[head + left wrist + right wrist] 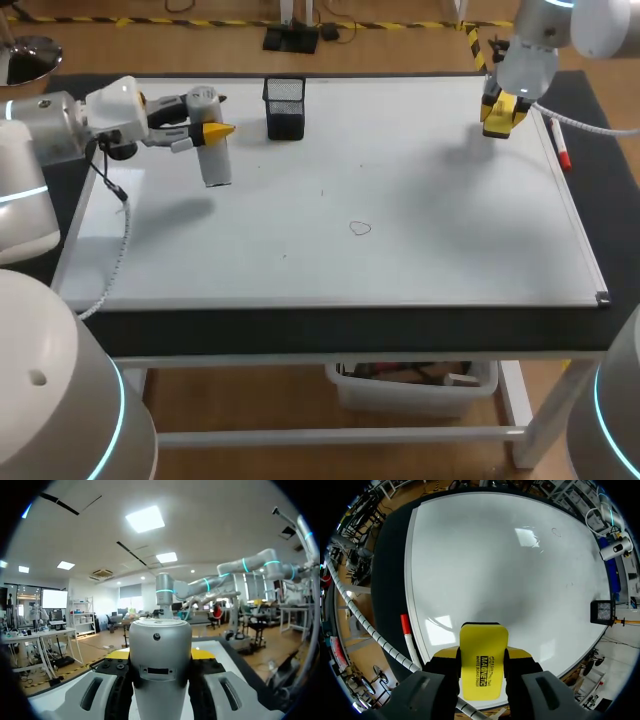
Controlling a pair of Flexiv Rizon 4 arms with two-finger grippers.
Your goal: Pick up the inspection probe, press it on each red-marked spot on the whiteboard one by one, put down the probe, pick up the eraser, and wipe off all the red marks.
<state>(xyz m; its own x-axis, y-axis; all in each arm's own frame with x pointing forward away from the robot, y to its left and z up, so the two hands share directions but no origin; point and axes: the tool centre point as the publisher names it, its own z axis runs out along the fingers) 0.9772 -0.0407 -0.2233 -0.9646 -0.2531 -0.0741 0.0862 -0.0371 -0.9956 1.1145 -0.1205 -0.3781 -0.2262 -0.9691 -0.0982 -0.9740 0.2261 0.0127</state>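
My left gripper (213, 134) hovers over the whiteboard's (420, 210) far left part, shut on the inspection probe (214, 160), a silver-white cylinder hanging downward. In the left wrist view the probe (160, 665) fills the space between the fingers of that gripper (160, 655). My right gripper (499, 116) is above the board's far right corner, shut on the yellow eraser (500, 108). The eraser (482, 667) sits between the right gripper's (482, 656) fingers, above the whiteboard (495, 555). A small thin red outline mark (360, 228) shows near the board's middle.
A black mesh pen holder (285, 108) stands on the board's far edge, right of the probe. A red-capped marker (560, 145) lies along the board's right frame, close to the right gripper. A storage bin (410, 385) sits under the table.
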